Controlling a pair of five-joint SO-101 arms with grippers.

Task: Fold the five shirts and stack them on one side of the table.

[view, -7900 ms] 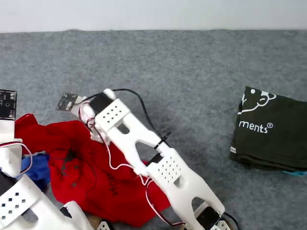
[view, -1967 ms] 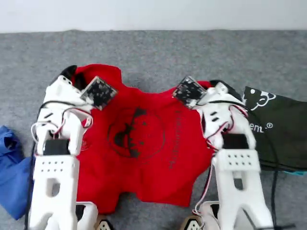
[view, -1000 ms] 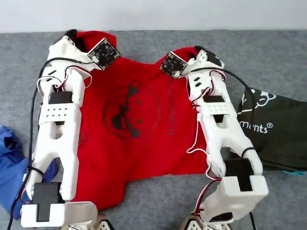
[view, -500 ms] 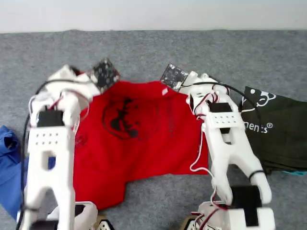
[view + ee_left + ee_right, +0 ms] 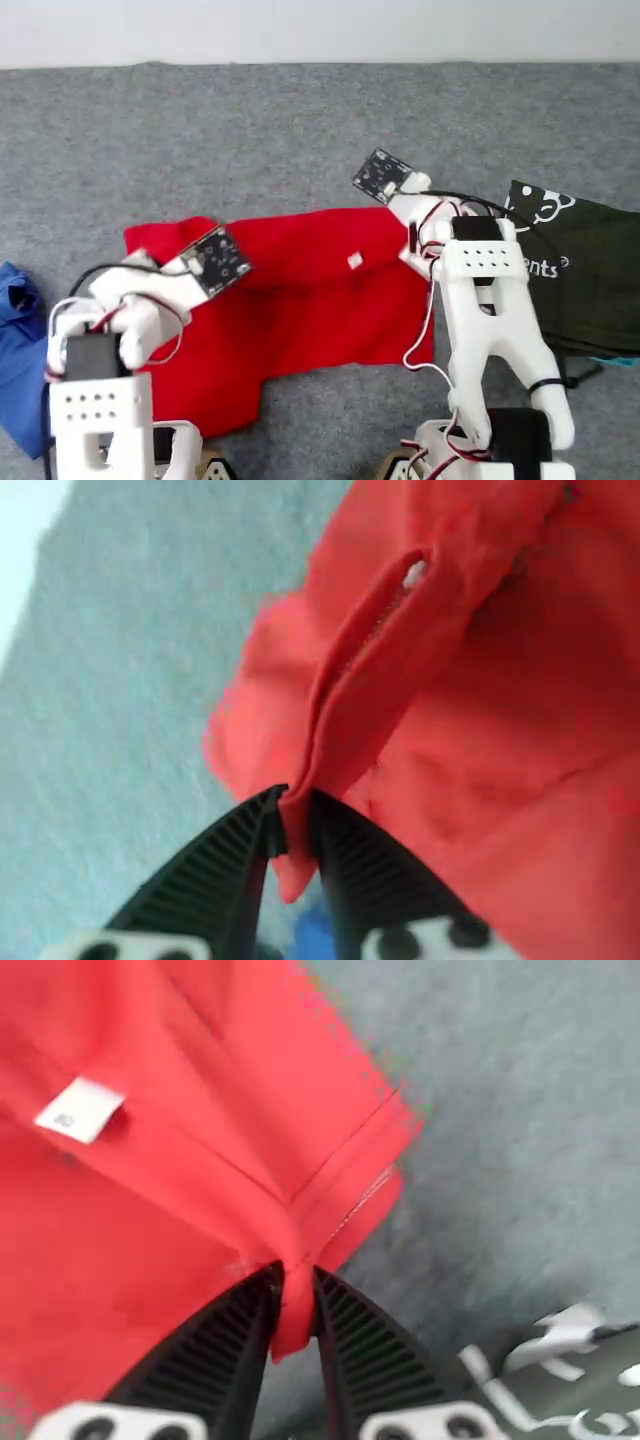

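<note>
A red shirt (image 5: 300,290) lies across the middle of the grey table, its far part folded back toward the near edge so a white tag (image 5: 355,261) faces up. My left gripper (image 5: 292,825) is shut on a pinched fold of the red shirt (image 5: 450,710) at its left shoulder, and the left arm (image 5: 130,300) stands over that end. My right gripper (image 5: 293,1300) is shut on the red shirt (image 5: 150,1220) at its right edge, beside the white tag (image 5: 80,1110). The right arm (image 5: 480,290) stands over that edge.
A folded dark green shirt (image 5: 570,275) with white print lies at the right side, also seen as a dark green corner (image 5: 600,1390). A crumpled blue shirt (image 5: 18,340) sits at the left edge. The far half of the grey table (image 5: 300,130) is bare carpet.
Both grippers pulled the shirt's top edge from the far side back toward the near edge, folding it over; the black print is now hidden and the inner tag shows.
</note>
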